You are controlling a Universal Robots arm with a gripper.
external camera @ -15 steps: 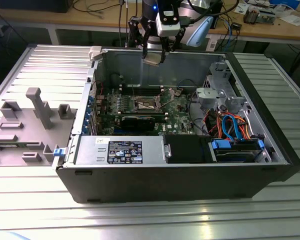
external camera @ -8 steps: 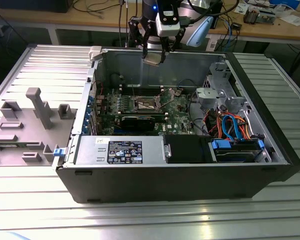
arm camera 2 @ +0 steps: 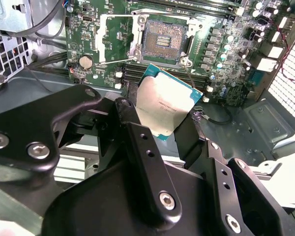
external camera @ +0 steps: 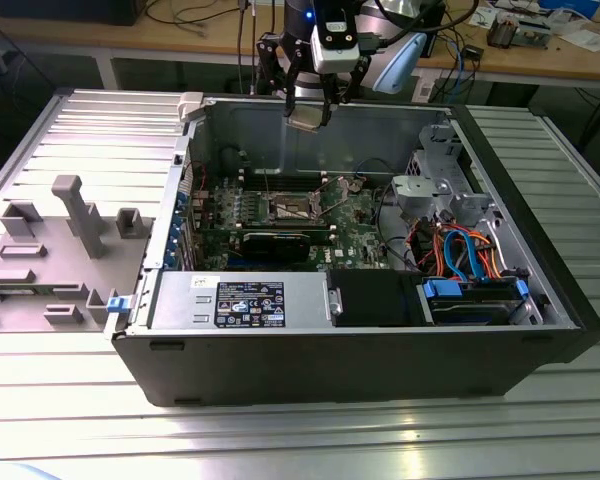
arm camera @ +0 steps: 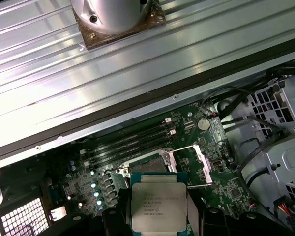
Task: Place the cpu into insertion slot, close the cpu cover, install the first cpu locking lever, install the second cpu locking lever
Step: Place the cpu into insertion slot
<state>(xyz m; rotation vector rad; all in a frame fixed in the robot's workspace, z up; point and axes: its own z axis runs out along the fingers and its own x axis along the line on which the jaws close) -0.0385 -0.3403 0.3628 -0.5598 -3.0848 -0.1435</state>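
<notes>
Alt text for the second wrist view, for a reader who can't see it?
The gripper holds the cpu in its black jaws, silver top showing, over the green board. Beyond it the slot lies empty, its cover open.

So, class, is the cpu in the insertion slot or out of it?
Out. The gripper holds the cpu in the air above the motherboard, and the insertion slot's dark centre lies bare.

Chip [arm camera 2: 164, 105], pale silver top, green rim, tilted, held above socket [arm camera 2: 163, 43]; socket empty, dark-centred; cover frame [arm camera 2: 103, 39] flipped open alongside.
</notes>
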